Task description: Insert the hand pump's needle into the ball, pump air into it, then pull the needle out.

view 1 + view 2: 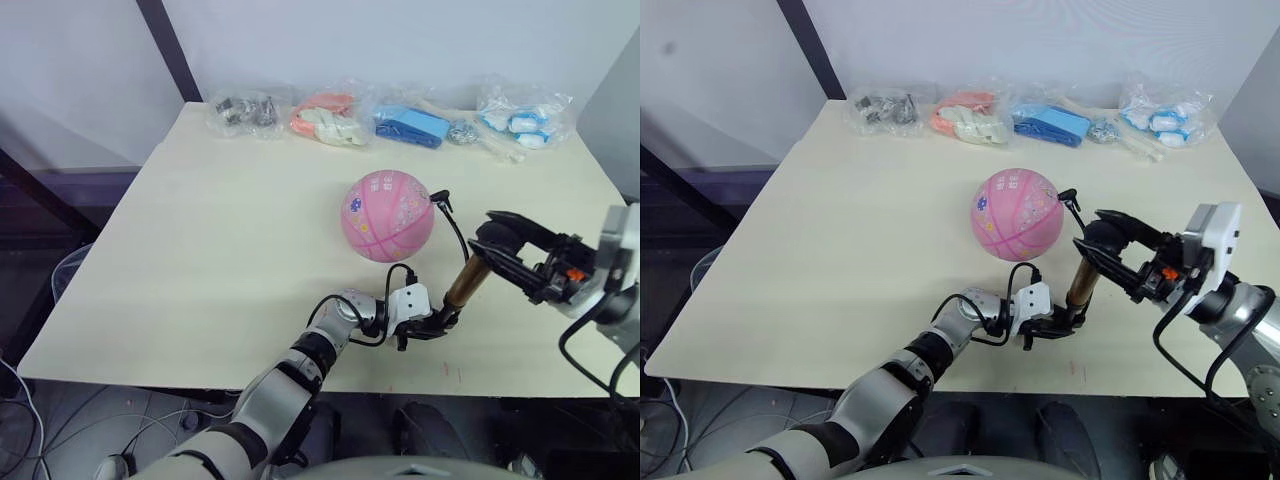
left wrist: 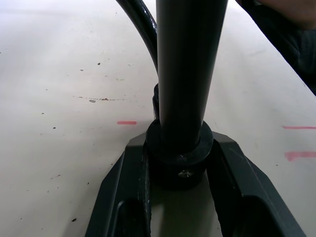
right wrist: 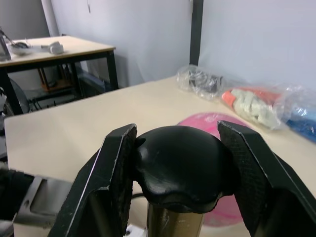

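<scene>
A: Ball (image 1: 388, 215) position — where does it lie on the worktop (image 1: 200, 250)?

B: Pink ball, roughly mid-worktop, nearer the right edge than the left; a row of clear bags (image 1: 330, 118) runs along the far edge behind it. A thin black hose (image 1: 455, 228) arcs from the ball's right side down towards the hand pump (image 1: 462, 285), with a small black fitting against the ball's skin, so the needle appears to be seated, though the pin itself is too small to see.

A: And the pump's long axis?

B: Bronze barrel tilted steeply, foot near the front edge, head leaning up and to the right — away from the ball, which lies beyond it towards the far edge. The left claw (image 1: 435, 322) is clenched on the black lower end cap; the left wrist view shows both fingers hugging that collar just above the worktop. The right claw (image 3: 177, 170) is closed around the rounded black handle (image 3: 178, 165) at the top.

A: Which arm does the coming stroke depend on?

B: Judged from this pose, the right — it must travel along the barrel's axis while the left anchors the base.
</scene>
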Available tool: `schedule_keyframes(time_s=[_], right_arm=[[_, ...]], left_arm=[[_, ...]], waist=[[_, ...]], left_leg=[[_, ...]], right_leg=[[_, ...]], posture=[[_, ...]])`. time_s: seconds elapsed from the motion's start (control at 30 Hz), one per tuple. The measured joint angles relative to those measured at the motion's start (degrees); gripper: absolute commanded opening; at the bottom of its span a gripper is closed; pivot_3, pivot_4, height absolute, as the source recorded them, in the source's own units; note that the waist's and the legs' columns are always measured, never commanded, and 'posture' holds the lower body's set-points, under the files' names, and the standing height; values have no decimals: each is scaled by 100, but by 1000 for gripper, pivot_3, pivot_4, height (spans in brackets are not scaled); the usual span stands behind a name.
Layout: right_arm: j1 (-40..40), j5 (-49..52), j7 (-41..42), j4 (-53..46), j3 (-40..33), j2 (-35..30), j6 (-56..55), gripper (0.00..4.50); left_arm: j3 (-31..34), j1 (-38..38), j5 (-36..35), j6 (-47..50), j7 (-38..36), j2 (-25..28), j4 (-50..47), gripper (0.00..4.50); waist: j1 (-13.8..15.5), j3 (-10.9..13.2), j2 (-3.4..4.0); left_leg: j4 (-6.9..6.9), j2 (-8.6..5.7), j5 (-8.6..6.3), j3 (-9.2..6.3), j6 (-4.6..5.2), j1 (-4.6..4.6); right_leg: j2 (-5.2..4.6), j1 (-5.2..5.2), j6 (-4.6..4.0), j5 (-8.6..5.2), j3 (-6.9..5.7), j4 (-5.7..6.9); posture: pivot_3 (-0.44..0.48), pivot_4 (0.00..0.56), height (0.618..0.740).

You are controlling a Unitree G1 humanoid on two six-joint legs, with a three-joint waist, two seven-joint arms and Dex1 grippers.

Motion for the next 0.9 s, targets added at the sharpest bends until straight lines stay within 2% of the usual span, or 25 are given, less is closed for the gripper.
schedule_keyframes(time_s=[0.3, 0.53, 0.67, 0.9], right_arm=[[374, -1174, 338, 728, 785, 530, -1081, 2118], [456, -1462, 383, 966, 922, 676, -1387, 2118], [467, -1234, 450, 879, 747, 500, -1183, 2118], [269, -383, 479, 544, 126, -233, -257, 2118]], left_arm=[[0, 7, 8, 2, 3, 34, 9, 1083], [1, 9, 8, 2, 4, 36, 8, 1083], [1, 8, 7, 1, 1, 33, 5, 1083], [2, -5, 2, -2, -10, -12, -16, 1083]], waist=[[-50, -22, -15], [-61, -25, -12], [-61, -23, -10], [-38, 5, 21]], left_leg=[[-4, 0, 0, -8, 0, 11], [-3, 0, 0, -10, 0, 10], [-3, 0, 0, -9, -1, 8], [-3, -9, 0, -12, 0, -3]], right_leg=[[5, 14, 1, -1, -6, -6], [4, 14, 1, -1, -7, -6], [2, 14, 0, -1, -6, -7], [-10, 11, 3, -3, -11, -11]], posture=[[0, 150, 740], [0, 150, 740], [0, 150, 740], [0, 150, 740]])
